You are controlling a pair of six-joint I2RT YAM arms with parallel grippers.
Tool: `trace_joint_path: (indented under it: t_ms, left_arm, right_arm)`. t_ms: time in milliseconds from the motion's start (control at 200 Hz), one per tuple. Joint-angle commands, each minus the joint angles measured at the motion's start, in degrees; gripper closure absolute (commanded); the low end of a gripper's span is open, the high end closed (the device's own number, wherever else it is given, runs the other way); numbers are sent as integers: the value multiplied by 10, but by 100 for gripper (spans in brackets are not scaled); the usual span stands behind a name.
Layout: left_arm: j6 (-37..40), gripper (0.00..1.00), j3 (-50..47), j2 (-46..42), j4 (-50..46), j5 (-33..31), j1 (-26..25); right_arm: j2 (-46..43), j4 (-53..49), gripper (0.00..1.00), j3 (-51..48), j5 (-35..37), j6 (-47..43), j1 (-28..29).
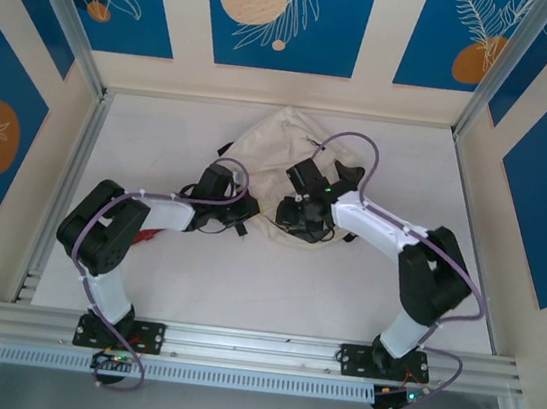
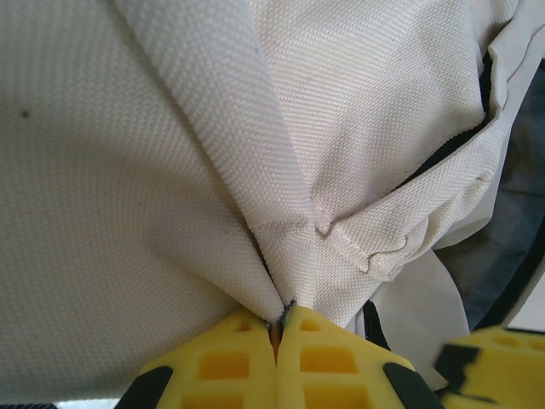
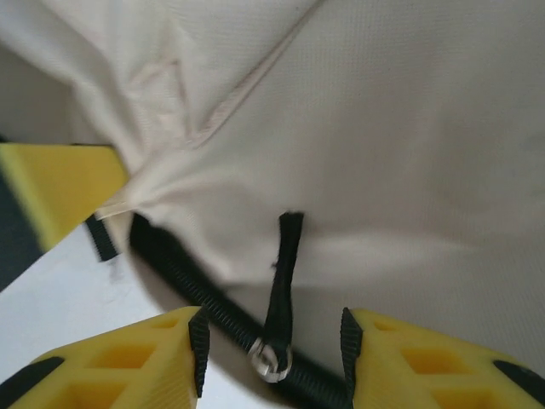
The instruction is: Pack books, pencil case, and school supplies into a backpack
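Observation:
The cream-beige backpack [image 1: 279, 150] lies crumpled at the middle back of the white table. My left gripper [image 1: 239, 218] is at its near left edge, shut on a pinched fold of its canvas [image 2: 281, 256], with the yellow fingers [image 2: 230, 362] pressed together. My right gripper [image 1: 298, 218] is at the near edge of the backpack and stands open. A black zipper pull [image 3: 284, 273] with a metal ring [image 3: 271, 360] hangs between its fingers [image 3: 162, 362], over the dark zipper line [image 3: 192, 290], and neither pad touches it. The books, pencil case and school supplies are out of view.
A small red thing [image 1: 148, 236] pokes out from under my left forearm. Aluminium rails [image 1: 63, 197] frame the table at left, right and front. Bare tabletop [image 1: 273, 285] lies between the backpack and the arm bases.

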Motion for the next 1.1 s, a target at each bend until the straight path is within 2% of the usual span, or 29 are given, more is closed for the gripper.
trace_joint_path:
  t_ms: [0,255,355,545,610,715,930,1095]
  left_arm:
    - [5,100,-10,-10,3,19,-16]
    - [6,100,-6,-6,7,20,-17]
    - [5,100,-7,-6,8,21,-17]
    - [5,100,-8,-6,7,19,-17]
    - [5,100,-8,-3,6,18,-18]
    - [3,100,-7,0,2,14,-18]
    - [-1,100,-7,9,6,12,-21]
    - [-3,100,-8,12,6,11,-22]
  right_arm:
    - [32,-48,53,27,32,-32,6]
    - [84,-43,53,22,-7,-61,25]
    - [96,-47,64,21,1,-53,26]
    - [81,-36,91,20,9,-37,30]
    - [68,-35,96,25,23,-28,39]
    - [45,-30,100,40,46,-13,57]
    - [32,27,100,47,36,20,81]
    - [24,49,100,47,29,13,89]
